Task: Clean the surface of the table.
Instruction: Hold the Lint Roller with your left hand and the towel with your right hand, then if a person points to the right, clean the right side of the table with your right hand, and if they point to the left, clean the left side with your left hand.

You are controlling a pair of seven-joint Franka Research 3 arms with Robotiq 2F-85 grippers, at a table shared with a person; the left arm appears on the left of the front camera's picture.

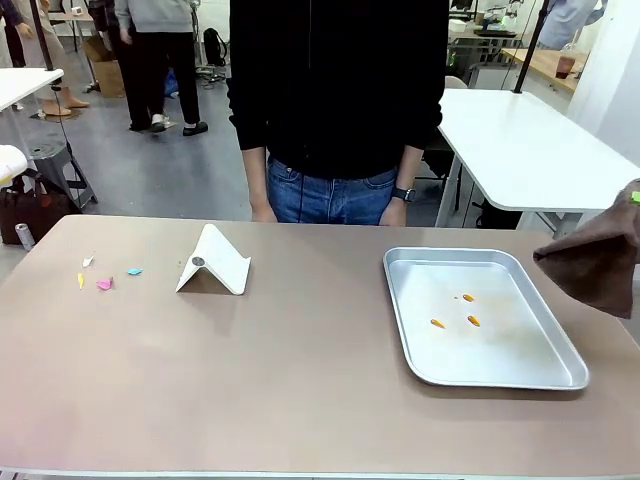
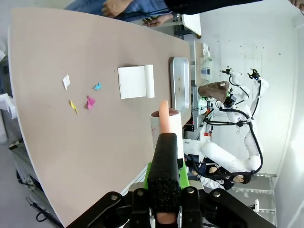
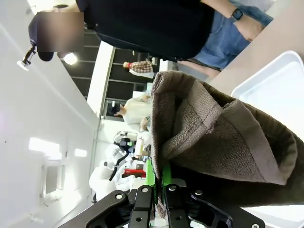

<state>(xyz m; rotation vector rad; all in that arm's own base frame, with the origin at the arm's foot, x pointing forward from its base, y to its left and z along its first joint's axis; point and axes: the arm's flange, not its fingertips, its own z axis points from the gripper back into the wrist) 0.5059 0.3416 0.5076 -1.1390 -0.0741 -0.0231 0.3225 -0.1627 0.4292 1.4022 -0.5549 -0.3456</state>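
Table takes up the whole lower front view: smooth matte tan top, pale near edge, person standing at the far edge. It looks heavy, rigid and flat. It isn't a thing to grip, just a surface to press on and sweep across, probably low friction so a cloth should glide. Small paper scraps in yellow, pink, blue and white lie near the far-left corner. They look featherlight, likely to skid or flutter rather than pick up. A white folded stand sits just right of them, apart from them. A metal tray lies toward the right edge with three orange scraps inside. Right hand is clamped on a brown towel, pinched at a bunched fold, hanging above the table's right edge beside the tray. The towel is soft and limp, so it would need flat pressure to wipe. Left hand is closed around the peach handle of a white roller, probably a lint roller, and sits off the near edge looking across the top. Best contact is likely the left part around the scraps.
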